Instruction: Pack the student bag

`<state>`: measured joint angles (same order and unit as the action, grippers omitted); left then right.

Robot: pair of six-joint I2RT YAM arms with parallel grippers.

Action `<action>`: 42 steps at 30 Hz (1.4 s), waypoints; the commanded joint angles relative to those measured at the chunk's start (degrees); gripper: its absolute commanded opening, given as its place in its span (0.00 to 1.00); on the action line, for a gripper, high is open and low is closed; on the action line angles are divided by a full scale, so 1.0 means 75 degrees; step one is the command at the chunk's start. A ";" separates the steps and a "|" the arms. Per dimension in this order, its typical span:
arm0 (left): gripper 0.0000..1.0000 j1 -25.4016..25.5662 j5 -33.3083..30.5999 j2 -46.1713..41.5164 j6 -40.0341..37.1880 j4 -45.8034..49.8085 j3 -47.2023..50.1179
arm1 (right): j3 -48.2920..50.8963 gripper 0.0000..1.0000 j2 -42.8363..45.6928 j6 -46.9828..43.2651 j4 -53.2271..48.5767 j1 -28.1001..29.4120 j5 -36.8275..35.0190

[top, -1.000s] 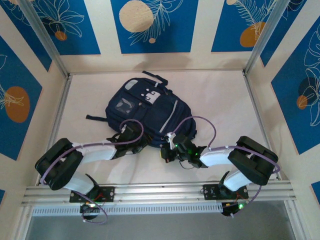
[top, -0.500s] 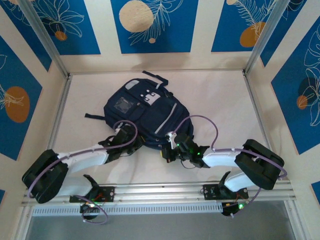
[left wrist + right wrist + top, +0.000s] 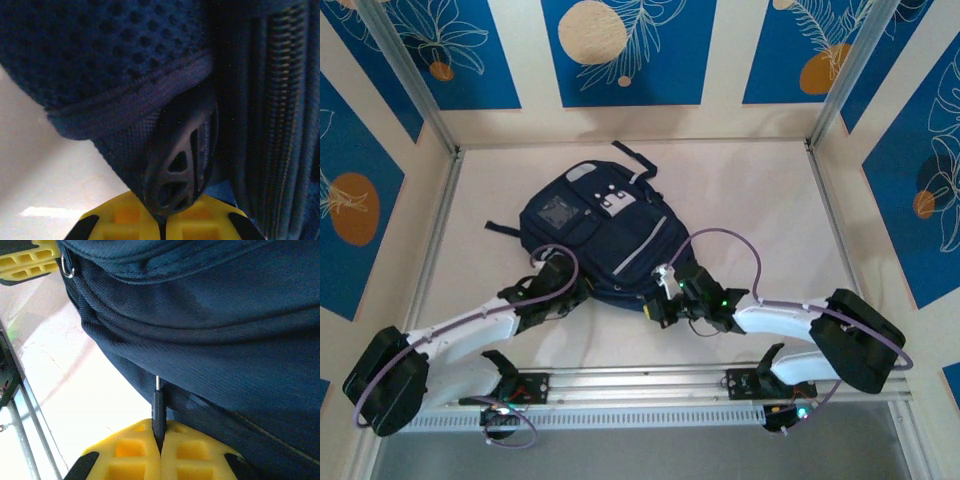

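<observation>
At the middle of the white worktop (image 3: 760, 220) lies the bag (image 3: 605, 225). It is flat on its back with the front pockets up, its carry handle (image 3: 632, 158) pointing to about 1 o'clock and its base toward my two mounts at 6. A dark strap (image 3: 502, 229) trails off its side at 9 o'clock. My left gripper (image 3: 568, 284) is at the bag's 7 o'clock corner and my right gripper (image 3: 662, 292) at its 5 o'clock corner. Both touch the fabric, with the bag's base between them.

Through my left wrist camera, my yellow fingers (image 3: 125, 220) are pressed together at 6 o'clock. They are clenched on a black tab (image 3: 177, 160) with cut-out holes, which hangs from a navy seam. Mesh fabric (image 3: 100, 45) bulges over it from 10 to 12 o'clock, and a zip (image 3: 280, 100) runs upright at 3 o'clock. Bare worktop shows at 8 o'clock.

Through my right wrist camera, my fingers (image 3: 125, 450) likewise meet at 6 o'clock. They pinch a thin black pull (image 3: 158, 410) whose metal stem (image 3: 157, 382) goes up into a fold of the bag. Navy cloth spreads in soft folds from 12 to 4 o'clock. A small metal ring (image 3: 67, 269) sits at 11 o'clock at the fabric's edge, and pale worktop lies at 8 o'clock.
</observation>
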<state>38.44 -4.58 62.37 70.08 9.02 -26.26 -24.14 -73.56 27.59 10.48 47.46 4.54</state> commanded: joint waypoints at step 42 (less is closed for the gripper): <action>0.58 0.0571 0.0685 0.0275 0.0295 0.1002 0.0093 | -0.1948 0.00 -0.3455 0.1470 0.0753 0.0924 0.0782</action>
<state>41.23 1.43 64.95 68.03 17.65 -27.33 -39.27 -97.86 37.74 20.10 54.06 12.08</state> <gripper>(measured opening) 0.580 0.060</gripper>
